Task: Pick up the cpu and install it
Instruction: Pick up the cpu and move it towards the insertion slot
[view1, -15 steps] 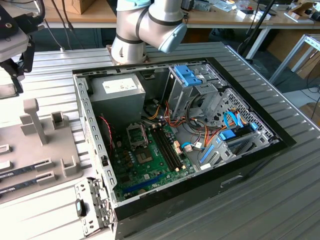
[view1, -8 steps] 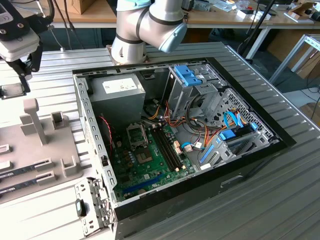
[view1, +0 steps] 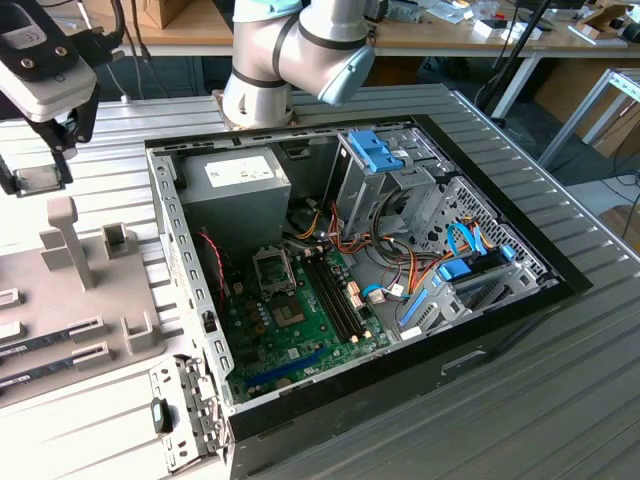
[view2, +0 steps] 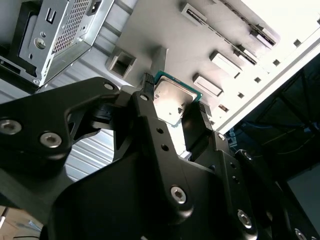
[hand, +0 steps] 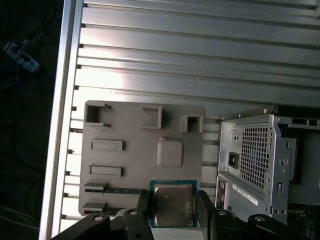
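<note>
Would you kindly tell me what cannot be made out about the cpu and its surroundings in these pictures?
The cpu: its underside faces away in both wrist views, and one edge is covered by the end effector gripping it.
The motherboard socket: too small in the exterior view to tell whether its latch is open.
The grey tray: partly hidden behind the end effector in the first wrist view.

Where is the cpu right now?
In both wrist views the cpu is clamped in the gripper, above the grey holder tray beside the computer case.
</note>
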